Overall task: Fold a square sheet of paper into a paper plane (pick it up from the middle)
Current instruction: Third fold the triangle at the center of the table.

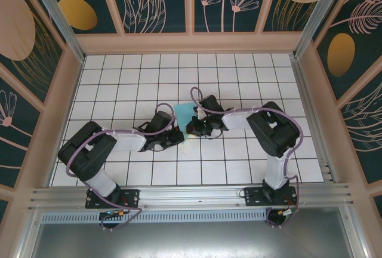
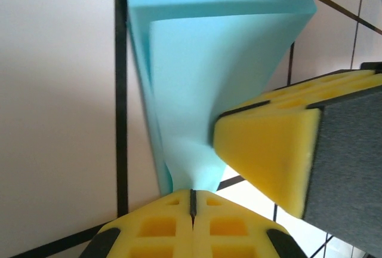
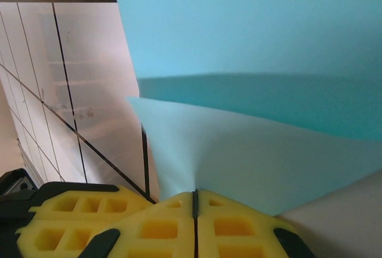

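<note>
1. The left gripper [image 2: 192, 205] is nearest, at the middle of the table [image 1: 119, 79]. Its yellow fingers are pressed together, pinching the near edge of the sheet of paper [image 2: 203, 79]. The hold is narrow and the paper thin, so a sideways tug could tear it at the pinch or pull it out.
2. Just to its right, the right gripper [image 3: 194, 200] is also pressed together on the same sheet. The left wrist view shows one of its pads very close to the left fingers. With so little room between them, the two could bump and knock the fold out of line.
3. The paper between the two pinches bows upward and is folded over in a loose flap. If the arms pull apart it could rip. If they push together it will likely buckle and take a stray crease, which would leave the plane lopsided.
4. The far part of the sheet [image 1: 184, 112] hangs loose beyond both grippers. I cannot tell whether it touches the table. A dragging edge could catch and curl under.
</note>
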You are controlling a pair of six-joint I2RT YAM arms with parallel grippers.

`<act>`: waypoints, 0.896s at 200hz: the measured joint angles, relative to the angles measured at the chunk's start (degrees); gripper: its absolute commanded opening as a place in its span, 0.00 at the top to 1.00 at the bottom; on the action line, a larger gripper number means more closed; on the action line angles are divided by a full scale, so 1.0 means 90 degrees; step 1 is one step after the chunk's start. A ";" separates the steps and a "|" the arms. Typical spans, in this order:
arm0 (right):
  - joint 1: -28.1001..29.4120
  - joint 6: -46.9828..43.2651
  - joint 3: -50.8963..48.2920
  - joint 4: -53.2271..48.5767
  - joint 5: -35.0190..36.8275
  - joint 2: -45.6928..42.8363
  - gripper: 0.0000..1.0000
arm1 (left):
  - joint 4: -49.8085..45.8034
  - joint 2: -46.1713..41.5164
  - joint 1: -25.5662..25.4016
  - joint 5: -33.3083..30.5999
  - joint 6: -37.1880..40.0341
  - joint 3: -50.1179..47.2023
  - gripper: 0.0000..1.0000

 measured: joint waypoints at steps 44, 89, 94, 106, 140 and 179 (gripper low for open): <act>-0.0245 -0.0461 -0.0005 -0.0097 0.0189 -0.0226 0.92 | -0.0044 0.0000 -0.0029 -0.0143 -0.0002 0.0015 1.00; -0.0236 -0.0789 0.0000 -0.0182 0.0420 -0.0355 0.93 | -0.0073 0.0000 -0.0036 -0.0175 -0.0002 0.0022 1.00; -0.0204 -0.0818 0.0007 -0.0194 0.0425 -0.0342 0.92 | -0.0085 0.0000 -0.0036 -0.0182 -0.0002 0.0027 1.00; -0.0119 -0.0877 0.0073 -0.0260 0.0423 -0.0274 0.93 | -0.0114 0.0000 -0.0041 -0.0192 -0.0002 0.0041 1.00; 0.0075 -0.1151 0.0488 -0.0481 0.0413 0.0126 0.93 | -0.0189 -0.0002 -0.0066 -0.0262 -0.0002 0.0066 1.00; -0.0136 -0.1486 0.0782 -0.0738 0.0199 0.0374 0.92 | -0.0243 -0.0007 -0.0083 -0.0330 0.0000 0.0080 1.00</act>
